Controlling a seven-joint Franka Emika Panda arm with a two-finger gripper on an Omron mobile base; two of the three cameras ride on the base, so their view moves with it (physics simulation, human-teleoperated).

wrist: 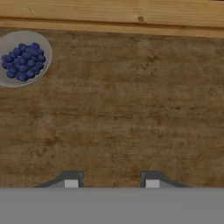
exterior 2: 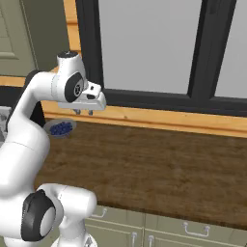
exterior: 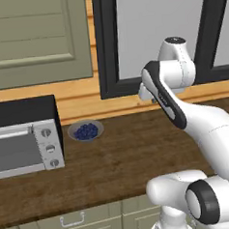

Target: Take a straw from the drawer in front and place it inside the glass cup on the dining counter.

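Nearest the camera: two dark fingertips [wrist: 71, 180], parted with bare wood between, grasping nothing. Gripper [exterior 2: 83, 111] poised high over worktop [exterior: 129, 154], pointing down.

Left to right: toaster oven [exterior: 24, 142] at far left, bowl of blueberries [exterior: 85, 131] just beside it, then open wood grain under window [exterior 2: 154, 43]. Below worktop edge, sage-green fronts with silver handles [exterior: 72, 219], all apparently closed.

Straw presumably inside a closed drawer; cannot tell which front. Judging from this: nothing done yet. Left: open drawer, pick straw, carry to cup, drop in.
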